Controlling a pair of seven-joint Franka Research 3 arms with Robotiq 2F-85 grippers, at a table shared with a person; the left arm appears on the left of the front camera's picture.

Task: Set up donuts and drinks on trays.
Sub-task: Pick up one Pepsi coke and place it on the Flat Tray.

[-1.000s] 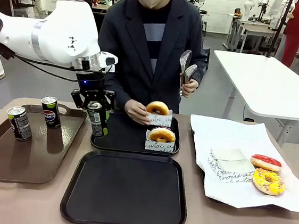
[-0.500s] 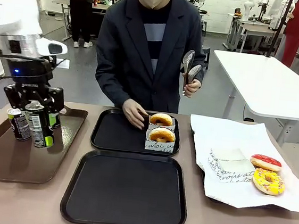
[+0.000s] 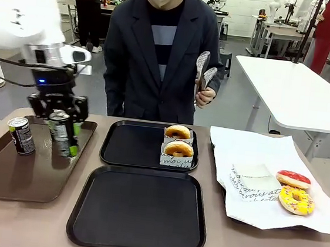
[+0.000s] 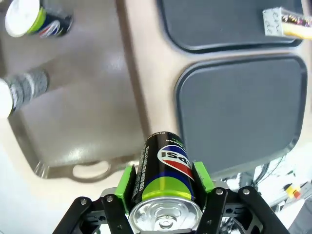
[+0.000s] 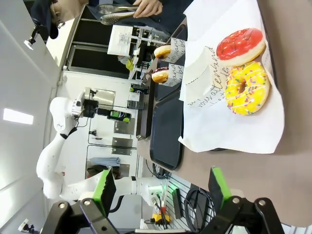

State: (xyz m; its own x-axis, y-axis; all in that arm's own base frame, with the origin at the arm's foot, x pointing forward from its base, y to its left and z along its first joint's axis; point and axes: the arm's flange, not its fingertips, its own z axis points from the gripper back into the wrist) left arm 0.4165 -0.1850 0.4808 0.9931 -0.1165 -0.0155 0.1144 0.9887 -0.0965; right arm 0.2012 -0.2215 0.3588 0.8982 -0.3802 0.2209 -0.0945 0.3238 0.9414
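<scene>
Left gripper [image 3: 61, 112] clamped on drink can [image 3: 63, 133] (can slightly tilted), over right side of brown tray [image 3: 6, 172]. Second can [image 3: 21, 135] stands on that tray. Right gripper [image 5: 162, 191] jaws apart, holding nothing. Two sleeved donuts [image 3: 178, 149] on far black tray [image 3: 127, 146]; two more on white paper [image 3: 233, 148]

Near tray [image 3: 138, 209]: bare throughout, open from above. Far tray [image 3: 128, 146]: left half free; two sleeved donuts [image 3: 178, 149] occupy its right side. Over the brown tray [image 3: 18, 173], the left pincer [image 3: 59, 115] gripping a can [image 3: 64, 138] blocks the right rim; a standing can [image 3: 21, 135] blocks the far left. A paper sheet [image 3: 249, 168] covers the right side of the worktop [image 3: 36, 222].
</scene>
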